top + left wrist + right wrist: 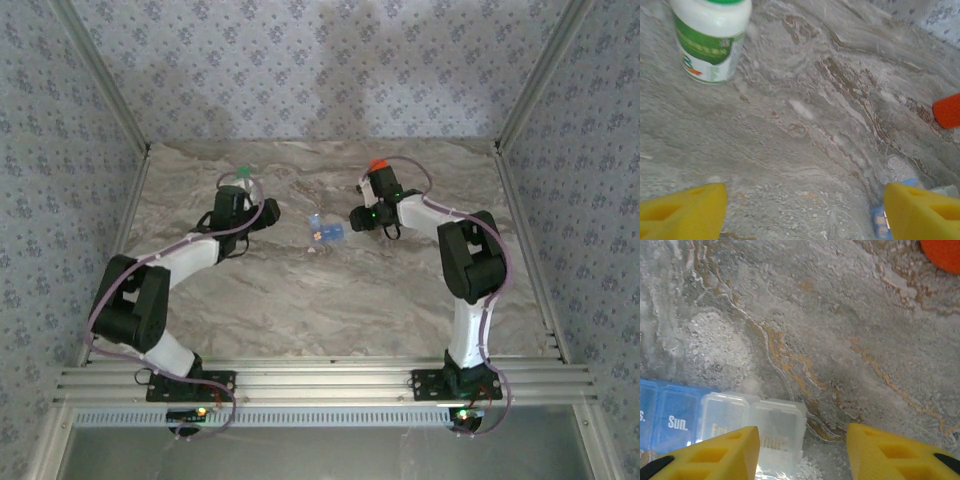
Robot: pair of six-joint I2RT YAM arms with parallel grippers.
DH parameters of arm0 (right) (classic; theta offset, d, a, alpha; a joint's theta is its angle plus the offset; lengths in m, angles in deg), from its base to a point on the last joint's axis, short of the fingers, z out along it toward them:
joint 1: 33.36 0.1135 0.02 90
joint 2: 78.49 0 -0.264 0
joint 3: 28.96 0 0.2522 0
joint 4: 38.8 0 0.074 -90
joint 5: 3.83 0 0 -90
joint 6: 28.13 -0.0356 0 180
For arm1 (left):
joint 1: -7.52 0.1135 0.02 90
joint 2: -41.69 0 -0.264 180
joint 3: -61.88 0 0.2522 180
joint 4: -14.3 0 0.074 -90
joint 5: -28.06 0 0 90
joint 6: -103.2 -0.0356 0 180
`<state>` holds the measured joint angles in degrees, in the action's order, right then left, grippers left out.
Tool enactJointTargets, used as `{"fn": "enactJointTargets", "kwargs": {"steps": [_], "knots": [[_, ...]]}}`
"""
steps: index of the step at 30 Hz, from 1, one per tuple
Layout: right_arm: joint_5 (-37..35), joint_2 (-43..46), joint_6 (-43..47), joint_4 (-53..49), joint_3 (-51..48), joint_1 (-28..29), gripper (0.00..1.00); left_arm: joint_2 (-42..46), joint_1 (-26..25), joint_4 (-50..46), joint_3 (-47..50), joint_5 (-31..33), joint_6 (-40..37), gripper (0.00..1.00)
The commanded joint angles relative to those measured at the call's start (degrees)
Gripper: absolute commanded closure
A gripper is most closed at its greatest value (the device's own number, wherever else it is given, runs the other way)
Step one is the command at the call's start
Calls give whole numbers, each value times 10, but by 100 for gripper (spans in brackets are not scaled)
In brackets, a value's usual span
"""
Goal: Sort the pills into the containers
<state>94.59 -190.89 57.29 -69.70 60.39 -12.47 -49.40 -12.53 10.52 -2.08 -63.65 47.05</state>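
— What did we see from above?

— The small flat pill box of translucent blue and clear plastic (pixel 325 231) lay mid-table on the marbled grey tabletop (pixel 300 290), between the two arms. The left gripper (pixel 266 211) sat just to its left and the right gripper (pixel 358 217) just to its right. From there we could not tell how far either pair of fingers was spread. A white bottle with a green cap (pixel 238 177) stood behind the left arm, and an orange bottle (pixel 378 167) behind the right.

— And from the left wrist?

— The left gripper (pixel 802 215) had its yellow fingers (pixel 682 210) spread wide over bare tabletop. A blue corner of the pill box (pixel 879 220) peeked out beside the right-hand finger. The white bottle (pixel 712 37) stood upright at far left.

— From the right wrist?

— The right gripper (pixel 802 452) was only partly open, holding nothing. The pill box (pixel 725 415) lay partly under the left-hand finger, with its clear compartments nearest and a blue one marked "Sun." beyond.
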Motion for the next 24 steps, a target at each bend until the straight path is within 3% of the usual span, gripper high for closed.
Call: {"fn": "enactJointTargets", "kwargs": {"steps": [1,12,24], "knots": [[38,-6,-13,-20,17,-4,49,-28,-8,-33,-43,-23,19,19],[61,-29,-10,-25,26,-4,50,-146,-29,-151,-190,-44,28,21],[56,-34,-5,-42,28,-4,53,-235,-44,-269,-315,-84,14,32]]}}
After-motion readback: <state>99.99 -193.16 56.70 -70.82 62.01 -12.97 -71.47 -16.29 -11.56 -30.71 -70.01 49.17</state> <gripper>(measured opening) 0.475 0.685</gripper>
